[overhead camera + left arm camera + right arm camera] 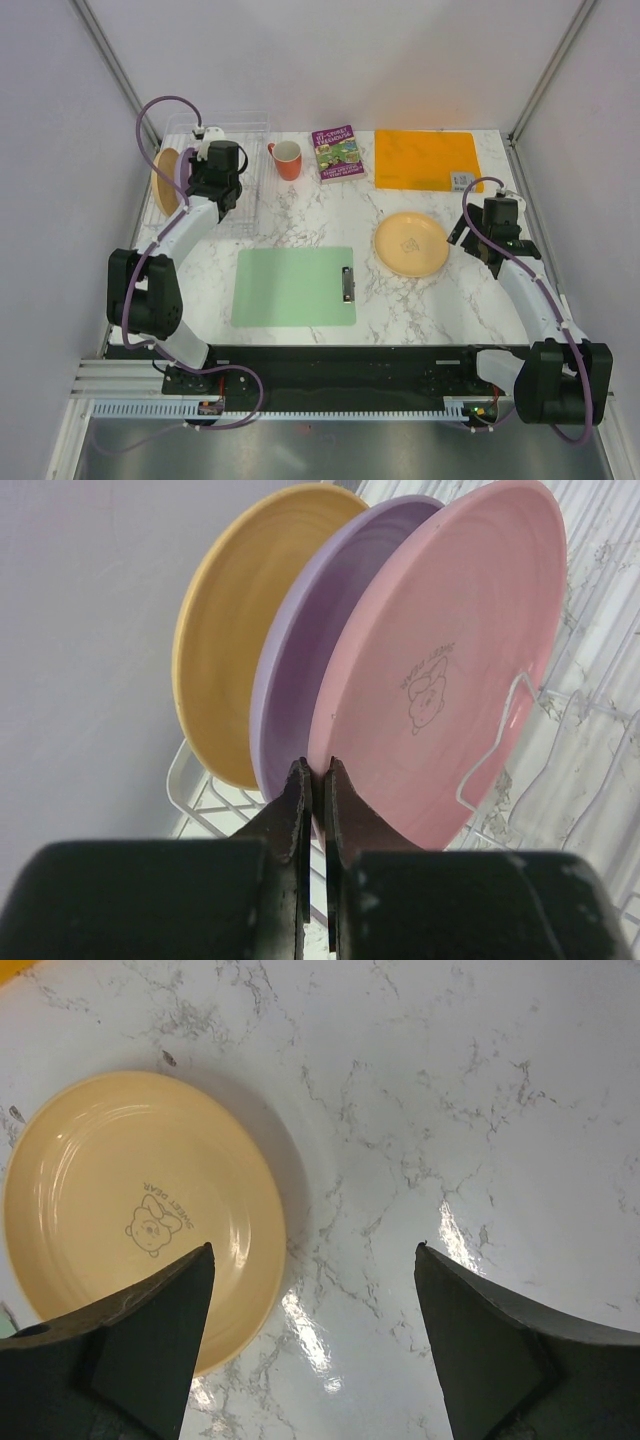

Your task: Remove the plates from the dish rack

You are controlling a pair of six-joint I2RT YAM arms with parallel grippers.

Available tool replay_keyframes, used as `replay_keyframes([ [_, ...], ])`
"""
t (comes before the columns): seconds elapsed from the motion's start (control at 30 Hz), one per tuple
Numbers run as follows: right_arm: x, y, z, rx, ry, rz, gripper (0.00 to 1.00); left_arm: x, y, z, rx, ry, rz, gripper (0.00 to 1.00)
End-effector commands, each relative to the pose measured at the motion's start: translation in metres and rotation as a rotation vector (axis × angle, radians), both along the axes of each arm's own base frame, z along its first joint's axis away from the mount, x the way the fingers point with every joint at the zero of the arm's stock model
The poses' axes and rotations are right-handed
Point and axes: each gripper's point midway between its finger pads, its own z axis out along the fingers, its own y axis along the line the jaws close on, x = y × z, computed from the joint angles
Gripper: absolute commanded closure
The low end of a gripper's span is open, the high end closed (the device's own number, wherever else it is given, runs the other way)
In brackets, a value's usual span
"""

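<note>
Three plates are stood upright in the dish rack (250,150) at the far left of the table (300,215): the yellow-orange plate (230,650) leftmost, the lilac plate (300,680) beside it, then the pink plate (450,660). The pink plate's rim is pinched by the left gripper (318,780), whose jaws are closed tight on it. Just right of the rack an orange-red mug (287,159) and a book (338,153) are seen, with a green clipboard (294,286) nearer. An orange mat (427,159) is laid at the far right. The tan-yellow plate (130,1210) is lain flat on the table, and the right gripper (312,1250) is held just to its right, jaws spread wide, nothing gripped.
</note>
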Motion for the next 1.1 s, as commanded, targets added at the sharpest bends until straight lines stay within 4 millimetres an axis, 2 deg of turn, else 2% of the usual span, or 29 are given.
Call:
replay_keyframes([
  [0.0, 0.002, 0.001, 0.001, 0.001, -0.001, 0.015, 0.12, 0.005, 0.008, 0.067, 0.040, -0.177, 0.051, 0.98],
  [0.23, 0.002, 0.003, 0.001, 0.008, -0.001, 0.021, 0.12, -0.004, 0.019, 0.105, 0.157, -0.211, 0.076, 0.98],
  [0.4, 0.001, 0.004, 0.003, 0.015, -0.010, 0.022, 0.12, -0.010, 0.015, 0.127, 0.224, -0.238, 0.082, 0.98],
  [0.53, 0.002, 0.007, 0.012, 0.024, -0.036, 0.033, 0.12, -0.016, 0.012, 0.142, 0.234, -0.260, 0.075, 0.98],
  [0.63, 0.002, 0.004, 0.029, 0.012, -0.073, 0.023, 0.13, -0.023, 0.002, 0.152, 0.216, -0.274, 0.031, 0.98],
  [0.67, 0.002, 0.005, 0.038, 0.009, -0.097, 0.026, 0.13, -0.022, -0.009, 0.157, 0.193, -0.285, -0.027, 0.98],
  [0.77, 0.006, 0.014, 0.065, 0.025, -0.175, 0.074, 0.13, -0.021, -0.034, 0.145, 0.083, -0.220, -0.148, 0.98],
  [0.8, 0.009, 0.019, 0.077, 0.041, -0.208, 0.099, 0.13, -0.022, -0.045, 0.145, -0.001, -0.246, -0.178, 0.98],
  [0.83, 0.011, 0.030, 0.087, 0.074, -0.242, 0.145, 0.13, -0.022, -0.062, 0.137, -0.064, -0.204, -0.272, 0.98],
  [0.9, 0.015, 0.049, 0.103, 0.136, -0.290, 0.221, 0.12, -0.027, -0.089, 0.133, -0.224, -0.229, -0.364, 0.98],
  [0.93, 0.019, 0.056, 0.112, 0.157, -0.325, 0.247, 0.13, -0.029, -0.112, 0.127, -0.309, -0.209, -0.467, 0.98],
  [0.97, 0.019, 0.071, 0.119, 0.205, -0.346, 0.299, 0.13, -0.032, -0.124, 0.122, -0.372, -0.196, -0.516, 0.98],
  [1.0, 0.021, 0.074, 0.123, 0.220, -0.361, 0.304, 0.13, -0.035, -0.138, 0.114, -0.456, -0.190, -0.547, 0.98],
  [1.03, 0.023, 0.087, 0.131, 0.240, -0.390, 0.344, 0.13, -0.040, -0.158, 0.110, -0.537, -0.172, -0.629, 0.98],
  [1.07, 0.023, 0.100, 0.135, 0.267, -0.402, 0.377, 0.13, -0.042, -0.169, 0.106, -0.592, -0.160, -0.663, 0.98],
])
